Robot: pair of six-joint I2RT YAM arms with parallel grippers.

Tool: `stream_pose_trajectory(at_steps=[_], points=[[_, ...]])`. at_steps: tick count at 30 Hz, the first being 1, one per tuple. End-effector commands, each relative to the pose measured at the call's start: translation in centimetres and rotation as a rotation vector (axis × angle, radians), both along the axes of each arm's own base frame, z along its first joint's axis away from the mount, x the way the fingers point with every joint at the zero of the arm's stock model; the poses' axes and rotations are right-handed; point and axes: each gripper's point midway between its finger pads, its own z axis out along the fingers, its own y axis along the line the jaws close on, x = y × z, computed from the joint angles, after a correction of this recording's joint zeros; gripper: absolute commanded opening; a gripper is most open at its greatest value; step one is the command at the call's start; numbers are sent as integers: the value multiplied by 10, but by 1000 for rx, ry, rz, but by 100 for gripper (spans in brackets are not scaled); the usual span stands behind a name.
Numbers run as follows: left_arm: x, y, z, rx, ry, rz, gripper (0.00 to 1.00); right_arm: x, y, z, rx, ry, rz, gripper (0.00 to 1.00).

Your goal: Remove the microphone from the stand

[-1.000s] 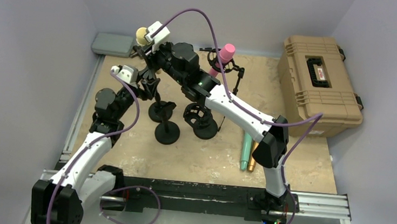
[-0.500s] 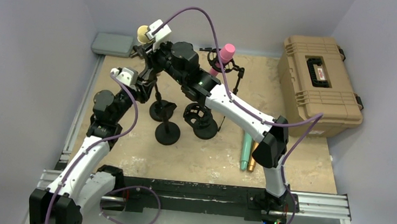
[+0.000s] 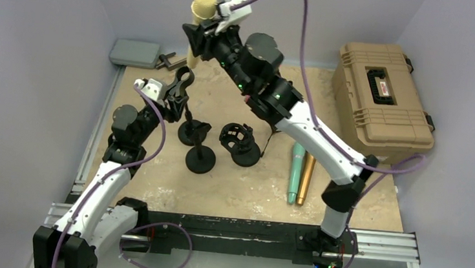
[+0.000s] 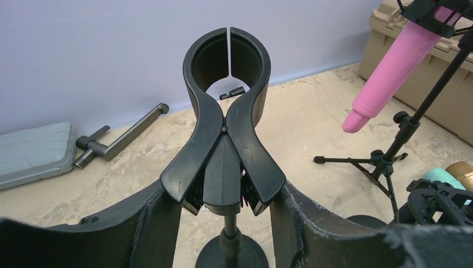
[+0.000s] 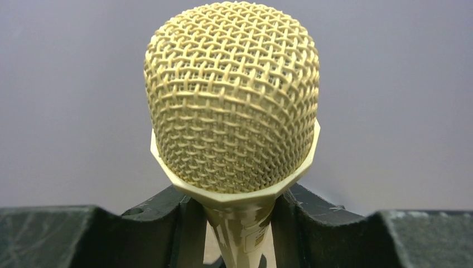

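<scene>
Your right tool point(image 3: 203, 34) is clamping the yellow microphone point(image 5: 231, 95) just under its head, holding it upright, well above the stand clip point(image 4: 226, 117). Your left tool point(image 4: 223, 223) is straddling its handles; I cannot tell if it is squeezing. The tan case point(image 3: 381, 95) is sitting shut on the bench point(image 3: 250, 187)

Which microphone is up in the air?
The yellow microphone, held by the right tool; the pink one sits mounted, the teal one and gold one lie flat.

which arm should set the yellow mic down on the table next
Right. The right gripper grips the microphone, high above the empty clip, so it can just lower it. The left gripper sits at the clip's levers.
</scene>
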Motion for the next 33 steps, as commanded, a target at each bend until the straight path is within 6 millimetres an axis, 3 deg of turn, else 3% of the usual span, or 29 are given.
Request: stream_pose_trajectory(at_steps=[1,2,6,9,17,20,23,26,31,33], points=[[-1,-1,13,9,-5,4,0,-35,-64,39,127,21,-23,0],[-1,0,13,7,1,11,3,-39,-69,23,113,43,-22,0],[3,1,12,-14,26,26,22,-68,-120,3,135,87,-43,0],[4,0,13,-24,43,27,34,-85,-152,-27,117,136,-69,0],[-2,11,24,-60,28,86,61,-110,-244,-142,-13,383,-300,0],[-4,13,28,-75,26,94,67,-123,-266,-187,-22,488,-340,0],[-7,13,32,-82,20,92,71,-134,-271,-220,7,586,-335,0],[-10,13,36,-87,10,91,75,-138,-262,-243,11,657,-309,0],[-16,11,44,-88,-9,76,77,-133,-240,-271,-45,761,-309,0],[-19,12,47,-80,-21,74,85,-128,-235,-287,-93,823,-326,0]])
